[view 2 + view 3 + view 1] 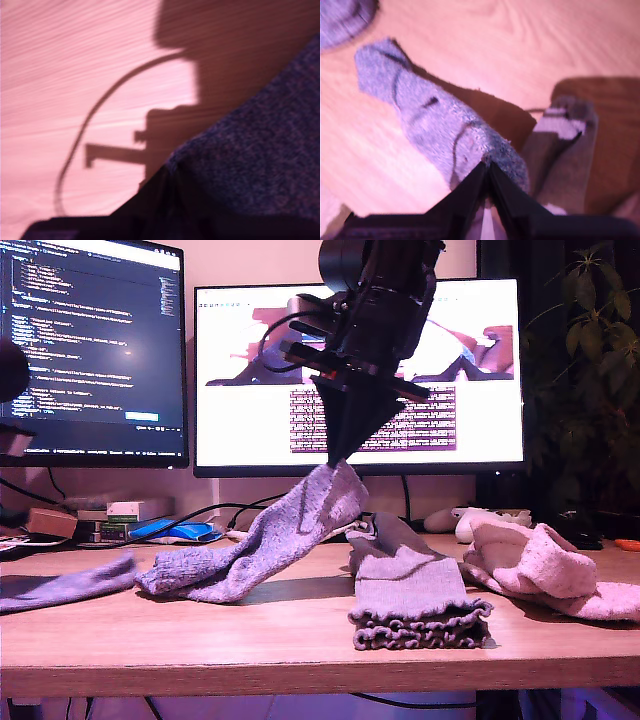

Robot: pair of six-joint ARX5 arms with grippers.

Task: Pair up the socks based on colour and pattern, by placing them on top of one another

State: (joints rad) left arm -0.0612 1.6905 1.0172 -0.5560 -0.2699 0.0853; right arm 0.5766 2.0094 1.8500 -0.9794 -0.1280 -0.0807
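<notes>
A speckled sock (pixel 262 540) is seen clamped by its toe in my second pincer (pixel 486 172), cuff trailing on the counter (pixel 300 640) (exterior view). My first pincer's state cannot be told; shadowed tabletop and blurred dark knit (pixel 260 160) fill its view. The grey frilly sock (pixel 410 590) lies near the counter's front edge.

My second gripper (pixel 487 172), two dark tapering fingers (pixel 462 197) closed to a point, pinched one end of a speckled blue-purple chunky knit sock (pixel 435 122). That sock stretched away from the jaws across the pale wooden tabletop (pixel 520 45), casting a dark shadow beside it. Next to it lay a smooth grey sock (pixel 565 160). Part of another bluish knit sock (pixel 342 17) showed at the frame's corner, blurred.
</notes>
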